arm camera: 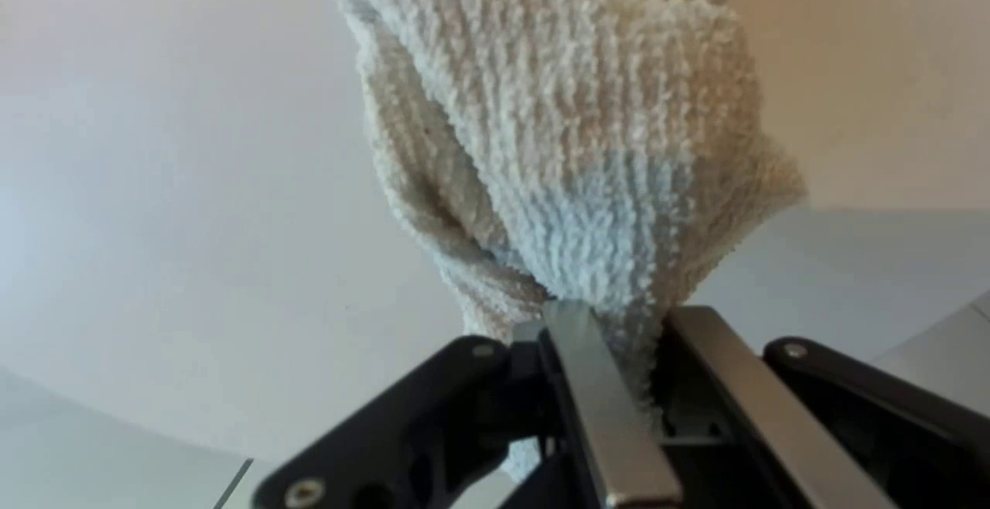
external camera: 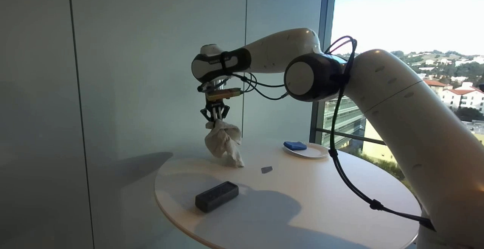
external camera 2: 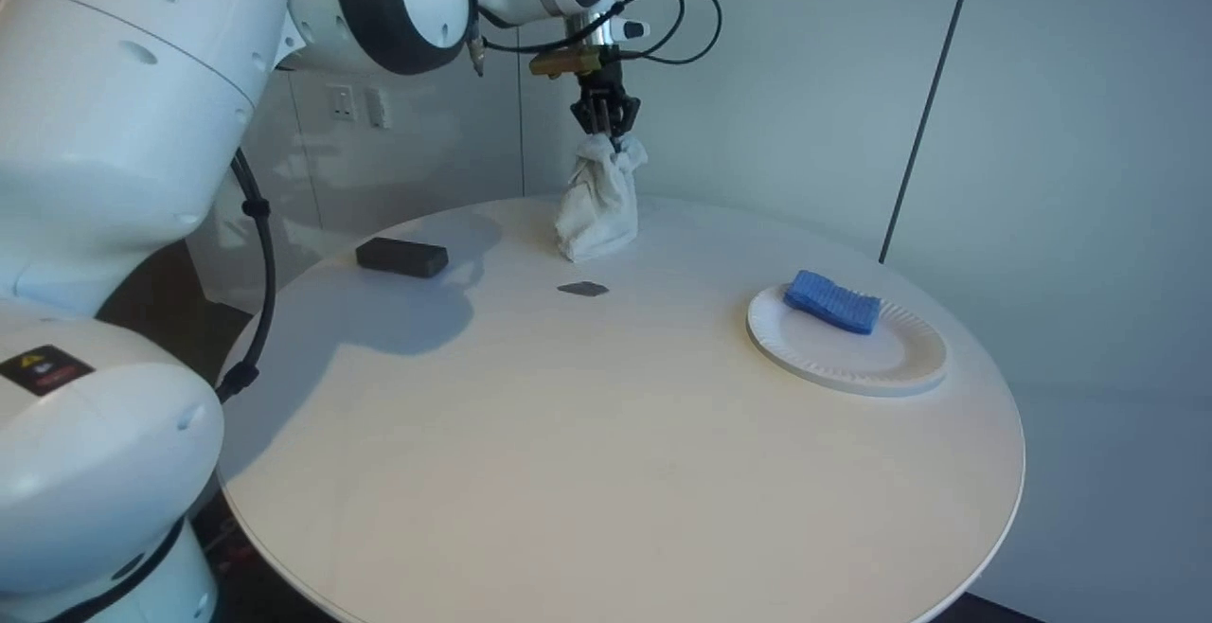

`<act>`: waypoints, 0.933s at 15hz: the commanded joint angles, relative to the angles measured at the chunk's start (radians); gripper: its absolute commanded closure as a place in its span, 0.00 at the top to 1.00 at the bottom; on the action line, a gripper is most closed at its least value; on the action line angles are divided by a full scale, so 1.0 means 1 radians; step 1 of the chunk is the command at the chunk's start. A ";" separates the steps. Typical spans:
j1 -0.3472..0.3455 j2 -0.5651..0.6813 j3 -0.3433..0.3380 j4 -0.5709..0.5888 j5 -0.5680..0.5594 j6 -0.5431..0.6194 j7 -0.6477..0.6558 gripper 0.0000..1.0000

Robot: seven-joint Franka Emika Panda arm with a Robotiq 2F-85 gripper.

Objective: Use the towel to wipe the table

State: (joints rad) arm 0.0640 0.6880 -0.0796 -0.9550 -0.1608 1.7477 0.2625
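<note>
The off-white ribbed towel (external camera: 224,141) hangs bunched from my gripper (external camera: 215,119) near the wall-side edge of the round white table (external camera: 321,203). The towel (external camera 2: 598,206) and gripper (external camera 2: 606,131) also show in an exterior view. The towel's lower end reaches down to the tabletop (external camera 2: 606,443) or just above it; I cannot tell which. In the wrist view the gripper (arm camera: 625,315) is shut on the towel (arm camera: 580,122), with cloth pinched between the metal fingers. Much of the table under the towel is hidden there.
A dark oblong box (external camera: 217,196) (external camera 2: 401,257) lies on the table. A small flat grey patch (external camera: 266,170) (external camera 2: 582,289) is close to the towel. A white plate (external camera: 317,151) (external camera 2: 900,363) holds a blue folded cloth or sponge (external camera: 295,145) (external camera 2: 833,302). A wall stands behind.
</note>
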 commanded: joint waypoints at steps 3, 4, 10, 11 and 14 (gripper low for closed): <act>0.090 -0.228 -0.063 -0.234 -0.104 -0.091 0.263 0.10; 0.101 -0.253 -0.065 -0.275 -0.112 -0.114 0.314 0.10; 0.109 -0.317 -0.038 -0.578 -0.094 -0.146 0.649 0.10; 0.096 -0.303 -0.038 -0.606 -0.086 -0.147 0.691 0.09; 0.063 -0.290 -0.050 -0.721 -0.074 -0.133 0.815 0.09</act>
State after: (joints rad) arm 0.1592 0.4280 -0.1244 -1.5540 -0.2496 1.5882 0.9654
